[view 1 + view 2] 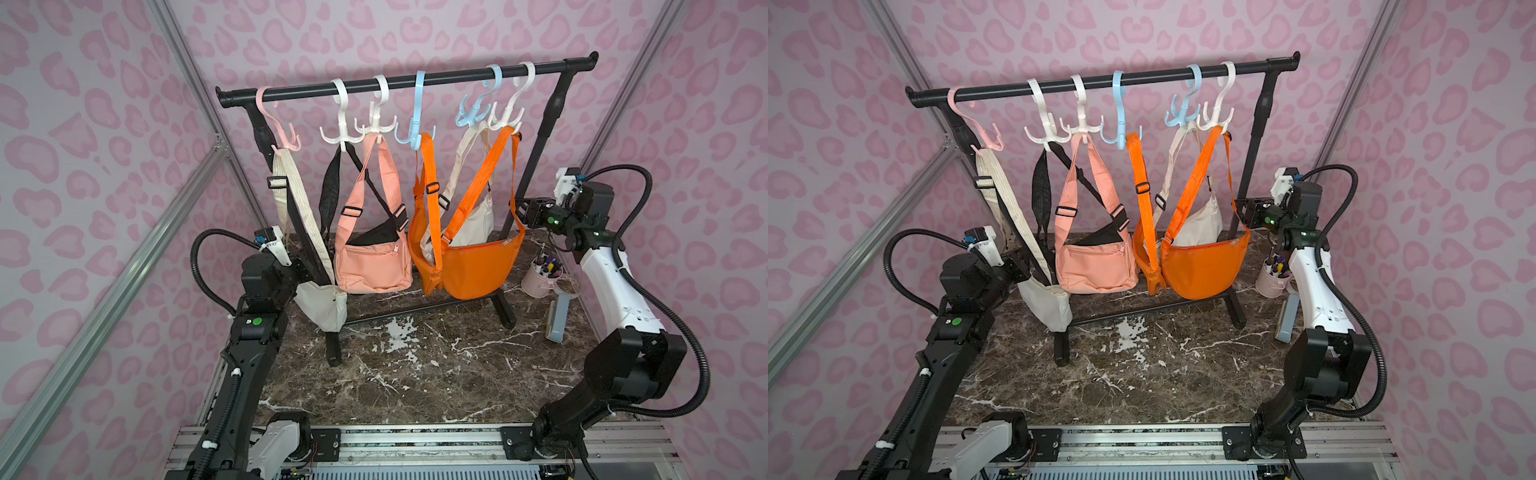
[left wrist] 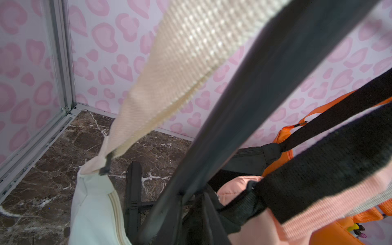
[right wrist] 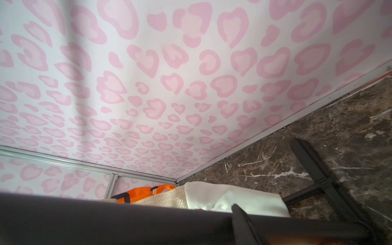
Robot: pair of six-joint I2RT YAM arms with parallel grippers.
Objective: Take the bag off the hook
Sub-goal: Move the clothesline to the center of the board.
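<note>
A white bag (image 1: 322, 303) hangs by its cream strap (image 1: 299, 195) from the pink hook (image 1: 282, 129) at the left end of the black rack bar (image 1: 415, 81). My left gripper (image 1: 305, 268) reaches in behind that strap, right at the rack's left post (image 2: 265, 84). Its jaws are hidden among the post, the strap and black fabric. My right gripper (image 1: 517, 210) is at the rack's right post (image 3: 127, 222), which lies across its jaws, with one finger (image 3: 239, 218) over it.
Along the bar hang a black bag (image 1: 374, 237), a pink bag (image 1: 372, 266), two orange bags (image 1: 473, 270) and another white bag (image 1: 478, 220), on white and blue hooks. A pink pen cup (image 1: 540, 278) and a grey-blue tool (image 1: 557, 316) sit at the right.
</note>
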